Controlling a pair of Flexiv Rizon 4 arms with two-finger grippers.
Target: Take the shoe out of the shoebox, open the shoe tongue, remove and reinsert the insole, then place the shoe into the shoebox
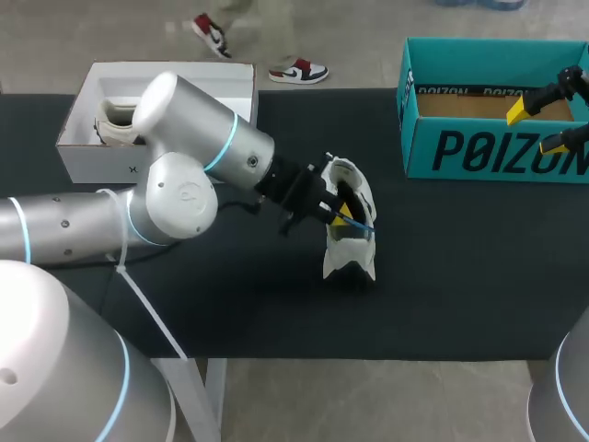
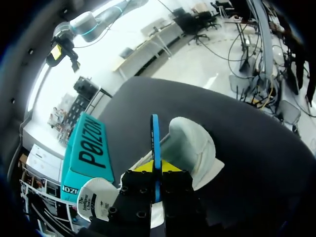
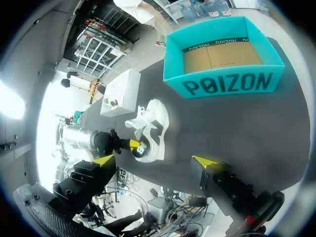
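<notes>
L gripper (image 2: 156, 167) is clamped narrow on the blue insole (image 2: 155, 136): the thin sheet shows edge-on btwn the two yellow tips, one each side and both touching it. The insole runs fwd from the fingers into the mouth of the white shoe (image 2: 195, 148). In the head view the shoe (image 1: 354, 262) sits near the middle of the black table (image 1: 460, 276), tilted, w/ its opening facing the L gripper (image 1: 339, 214). It's outside both boxes, roughly btwn them. The L arm (image 1: 198, 147) comes in from the left & stretches across to it. R gripper (image 3: 154, 161) is spread wide w/ nothing btwn the tips. In the head view the R gripper (image 1: 537, 127) hangs over the teal shoebox (image 1: 479, 152) at the far right of the table, well apart from the shoe. The shoebox is open-topped w/ a brown cardboard floor showing. At the far left is a white box (image 1: 101, 166), open, w/ a second shoe (image 1: 114, 124) lying inside, partly hidden behind the L arm.
</notes>
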